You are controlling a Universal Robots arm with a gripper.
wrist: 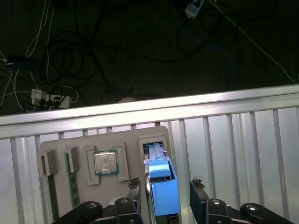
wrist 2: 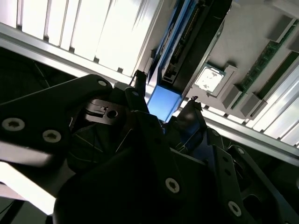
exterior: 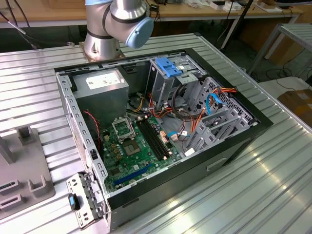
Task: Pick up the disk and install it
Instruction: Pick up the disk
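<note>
I'm working off a ribbed metal tabletop (exterior: 273, 185) that carries the open computer case (exterior: 214, 170), with its drive cage (exterior: 170, 85) at the far end near the arm's base. A grey parts tray (exterior: 24, 165) sits well off to the exterior view's left.

The disk (wrist: 164, 193) is not in the case yet. In the first wrist view it stands on edge in 1 slot of that tray, with its blue carrier facing the camera. The claw (wrist: 165, 183) is released and straddles the disk, its 2 fingers (wrist: 134, 186) on either side, and I can see a sliver of gap on each side. I judge this to be the pick-up step, just short of contact.

A clean grasp calls for the fingers to stay square to the carrier's flat faces and centred, so the disk doesn't cock in its slot.

Room is tight on 1 side. The CPU (wrist: 105, 162) sits in the neighbouring pocket and the memory sticks (wrist: 74, 179) lie beyond it. The tabletop's rim runs just past the tray, with loose cables (wrist: 70, 60) on the floor below.
</note>
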